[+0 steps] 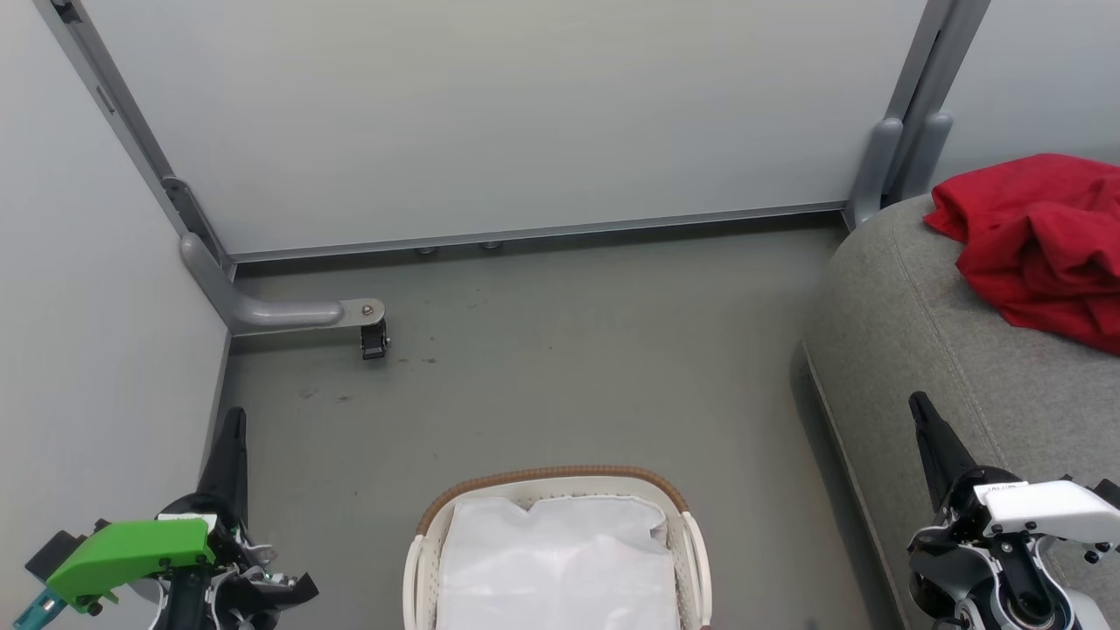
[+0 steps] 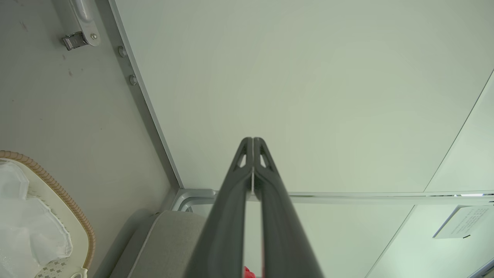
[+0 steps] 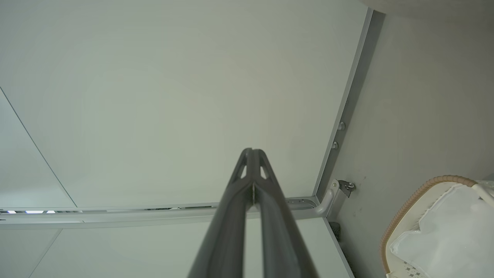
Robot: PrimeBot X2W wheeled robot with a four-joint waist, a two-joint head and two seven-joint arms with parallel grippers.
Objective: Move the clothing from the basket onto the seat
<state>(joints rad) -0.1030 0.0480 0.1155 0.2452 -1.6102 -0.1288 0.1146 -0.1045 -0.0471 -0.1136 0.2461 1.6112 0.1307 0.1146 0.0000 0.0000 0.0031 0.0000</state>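
Note:
Red clothing [image 1: 1041, 245] lies crumpled on the grey sofa seat [image 1: 910, 350] at the right; a sliver of that red clothing [image 2: 247, 273] peeks between my left fingers in the left wrist view. The off-white basket [image 1: 422, 560] with its brown woven rim stands on the floor at bottom centre, showing its white liner [image 1: 556, 560] and no red fabric. The basket [image 2: 73, 216] and basket [image 3: 405, 216] also appear at the wrist views' edges. My left gripper [image 1: 233, 420] is shut and empty at lower left, tips [image 2: 252, 141] together. My right gripper [image 1: 919, 407] is shut and empty beside the sofa, tips [image 3: 252, 151] together.
Pale partition panels [image 1: 525, 114] wall in the floor at the back and left. A grey panel foot with a black caster [image 1: 374, 337] juts onto the floor at left. Bare grey floor [image 1: 569, 350] lies between basket, panels and sofa.

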